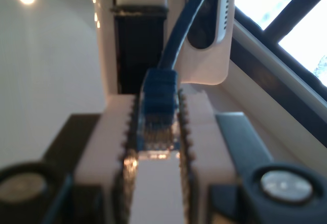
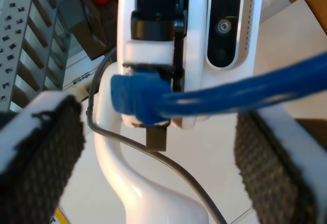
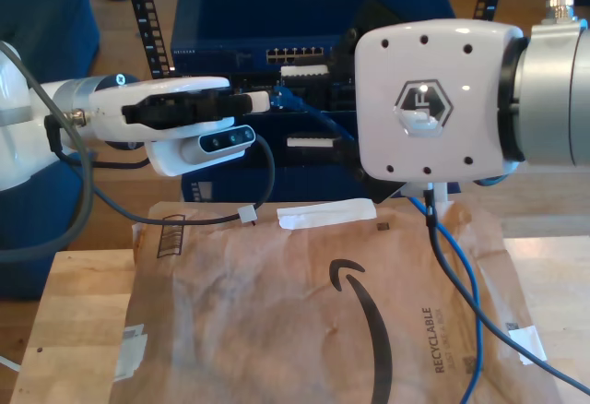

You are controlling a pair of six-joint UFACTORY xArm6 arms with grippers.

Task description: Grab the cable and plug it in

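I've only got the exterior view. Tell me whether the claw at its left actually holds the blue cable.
Observer: Yes. In the first wrist view my first claw is shut on the cable at its clear plug.
Operator: Report the other claw.
Observer: The second wrist view shows my second claw open, with the cable running across the gap between its pads.
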